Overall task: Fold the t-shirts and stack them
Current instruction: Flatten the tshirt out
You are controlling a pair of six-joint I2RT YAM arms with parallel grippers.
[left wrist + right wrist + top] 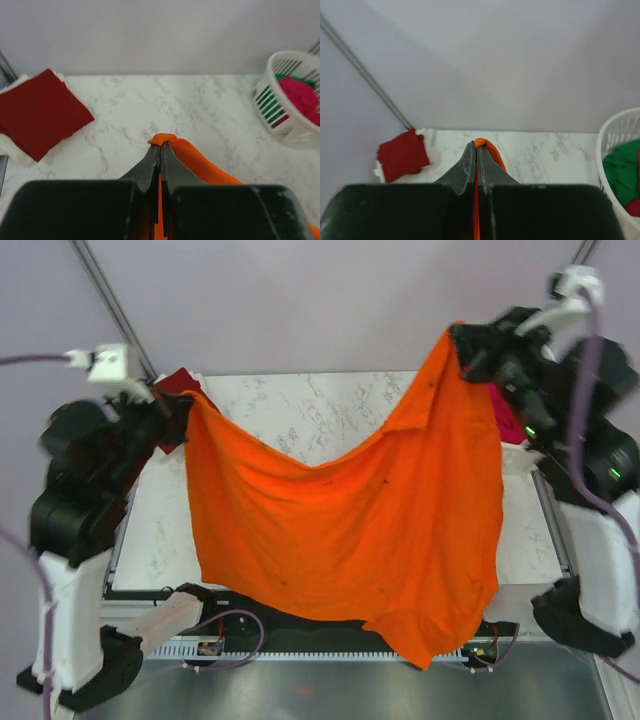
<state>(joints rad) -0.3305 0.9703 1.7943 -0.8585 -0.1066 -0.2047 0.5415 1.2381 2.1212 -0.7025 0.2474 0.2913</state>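
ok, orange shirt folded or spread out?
Spread. The orange t-shirt hangs open between the left gripper and right gripper, jaws shut on its upper edge.

Cannot see the middle and near part of the surface [300, 410] in the top view, hidden behind the hanging orange t-shirt [340, 530]. Cannot make out the fingertips of the left end effector [187, 406] or the right end effector [463, 342] there, dark and buried in cloth. See only a corner of the dark red t-shirt [178, 380] past the blurred left arm, and a sliver of the magenta-pink t-shirt [507, 418] beside the right arm. Find the basket [292, 131] cut off by the right edge in both wrist views, the green t-shirt [621, 172] with it. Find the orange cloth mostly covered by the end effector bodies there.
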